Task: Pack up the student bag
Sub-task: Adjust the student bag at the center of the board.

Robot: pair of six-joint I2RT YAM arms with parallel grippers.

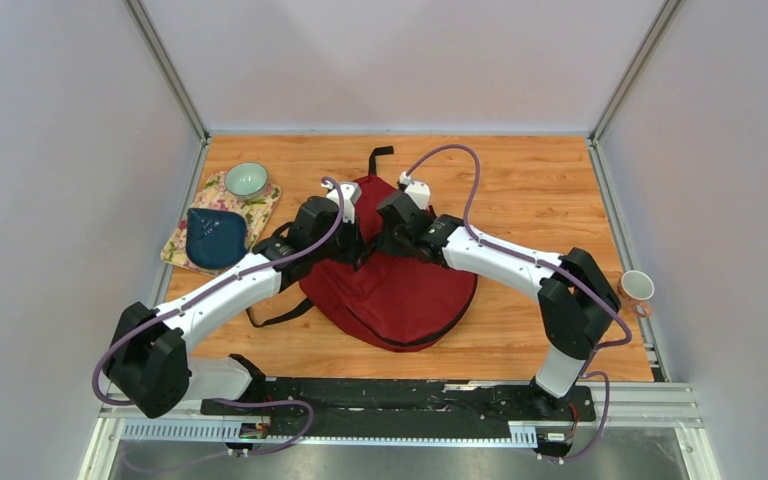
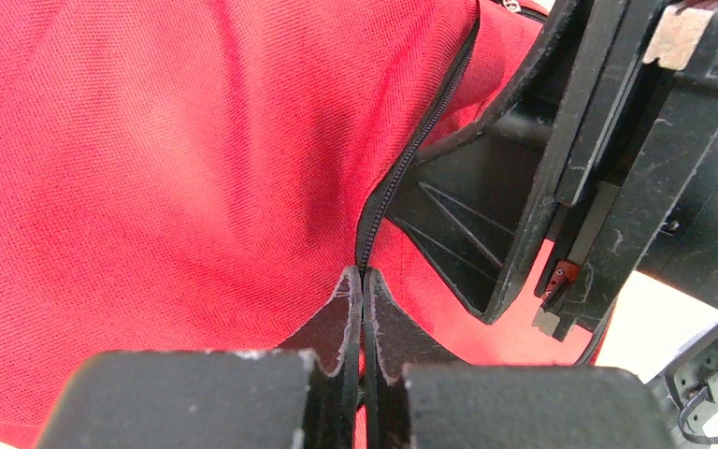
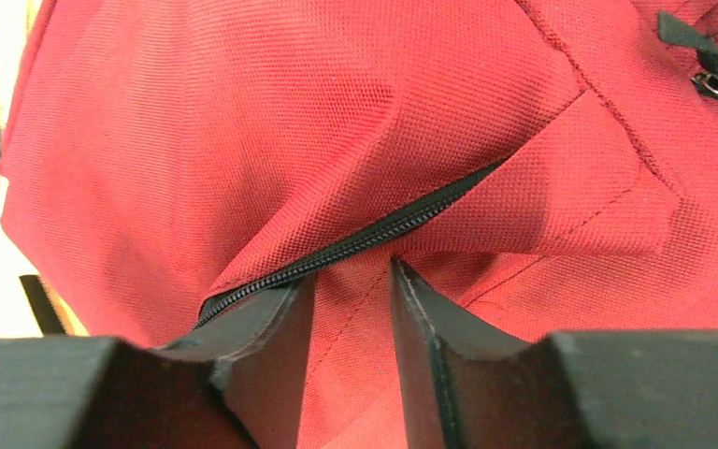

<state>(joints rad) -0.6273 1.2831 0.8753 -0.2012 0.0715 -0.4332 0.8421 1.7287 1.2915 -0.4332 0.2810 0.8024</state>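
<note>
The student bag (image 1: pixel 400 295), a dark red backpack, lies flat at the table's middle, its black top loop (image 1: pixel 381 155) pointing away. Both grippers meet over its upper half. My left gripper (image 1: pixel 345 205) is shut, its tips (image 2: pixel 363 281) pinching the bag's black zipper (image 2: pixel 411 159) where the line ends. The red fabric (image 2: pixel 150 168) fills that view, and the right gripper's black body (image 2: pixel 598 159) sits close beside. My right gripper (image 3: pixel 351 281) stands part open just below a zipper (image 3: pixel 374 234). A stretch of red fabric lies between its fingers (image 3: pixel 430 327).
A dark blue pouch (image 1: pixel 215 238) and a pale green bowl (image 1: pixel 246 180) rest on a floral cloth (image 1: pixel 256 210) at the left. A white cup (image 1: pixel 637 287) stands at the table's right edge. White walls enclose three sides.
</note>
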